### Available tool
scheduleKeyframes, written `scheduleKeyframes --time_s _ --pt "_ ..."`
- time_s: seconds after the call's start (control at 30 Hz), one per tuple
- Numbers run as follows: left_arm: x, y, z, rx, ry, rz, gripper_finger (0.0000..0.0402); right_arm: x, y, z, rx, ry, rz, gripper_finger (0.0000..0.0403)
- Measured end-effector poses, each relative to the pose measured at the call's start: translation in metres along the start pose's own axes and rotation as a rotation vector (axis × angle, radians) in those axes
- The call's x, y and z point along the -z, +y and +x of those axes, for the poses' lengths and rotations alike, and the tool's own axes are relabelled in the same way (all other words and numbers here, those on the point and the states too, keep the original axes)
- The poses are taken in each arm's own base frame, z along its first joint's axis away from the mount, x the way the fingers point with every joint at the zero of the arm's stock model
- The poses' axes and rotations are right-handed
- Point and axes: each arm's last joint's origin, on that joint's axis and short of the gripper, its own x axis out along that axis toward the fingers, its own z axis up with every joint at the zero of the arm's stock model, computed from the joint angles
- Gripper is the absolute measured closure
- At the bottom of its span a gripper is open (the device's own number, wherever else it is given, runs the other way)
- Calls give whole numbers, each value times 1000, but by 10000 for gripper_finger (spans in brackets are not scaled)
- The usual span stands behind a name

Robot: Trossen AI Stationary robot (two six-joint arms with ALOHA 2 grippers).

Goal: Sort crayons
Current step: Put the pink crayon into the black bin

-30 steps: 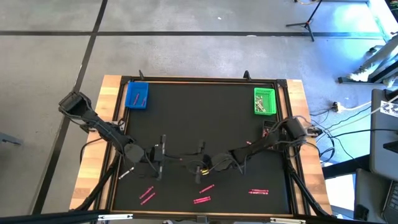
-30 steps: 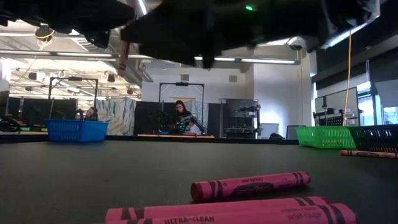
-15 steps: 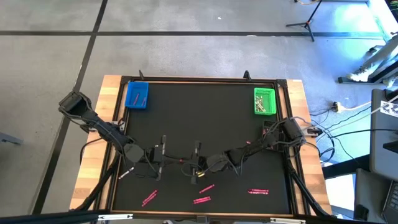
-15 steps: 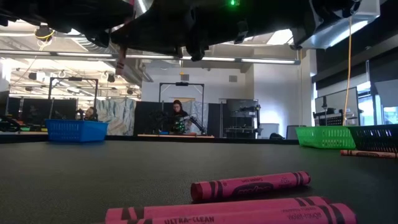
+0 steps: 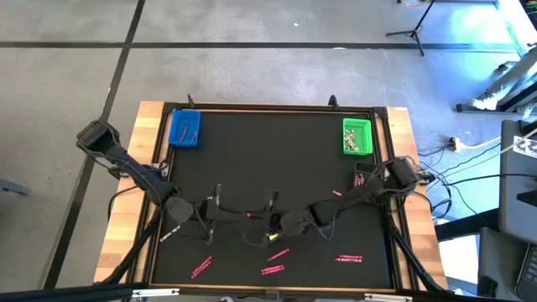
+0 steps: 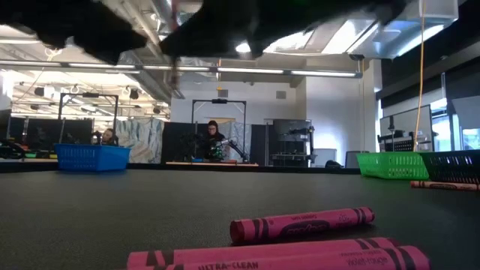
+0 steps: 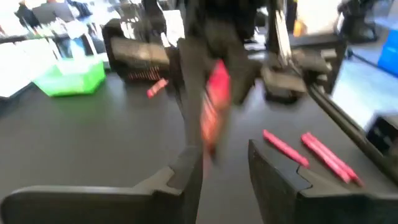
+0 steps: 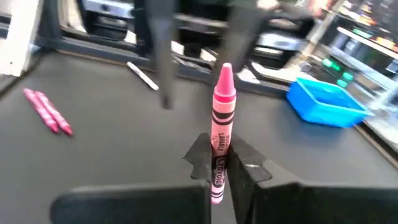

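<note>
Handover just made mid-table: right gripper point(image 8: 219, 163) now pinching pink crayon point(image 8: 221, 118), left gripper point(image 7: 224, 163) newly spread, sorting next.

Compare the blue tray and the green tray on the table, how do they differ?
The small blue plastic tray sits at the far corner on the left arm's side, while the small green plastic tray sits at the far corner on the right arm's side. They differ in colour. In the high view the blue tray looks squarish and the green tray narrower. Both are small open basket-like trays on the black table top, and both hold a few crayons.
</note>
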Motion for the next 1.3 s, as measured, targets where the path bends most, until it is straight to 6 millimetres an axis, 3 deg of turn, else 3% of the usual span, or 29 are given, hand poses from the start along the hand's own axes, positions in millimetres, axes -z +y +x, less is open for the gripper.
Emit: scheduleKeyframes --time_s 0.27,0.6,0.97,1.3 --pt "25 -11 -16 34 233 -49 274 -29 -16 -52 130 204 12 386" --pt "40 -21 -15 38 295 -24 274 -38 -66 -129 244 548 346 373" --pt "39 -21 -15 18 277 -26 274 -14 -99 -185 639 948 520 373" --pt "38 -21 -15 18 273 -29 274 18 -103 -201 852 1140 610 371"
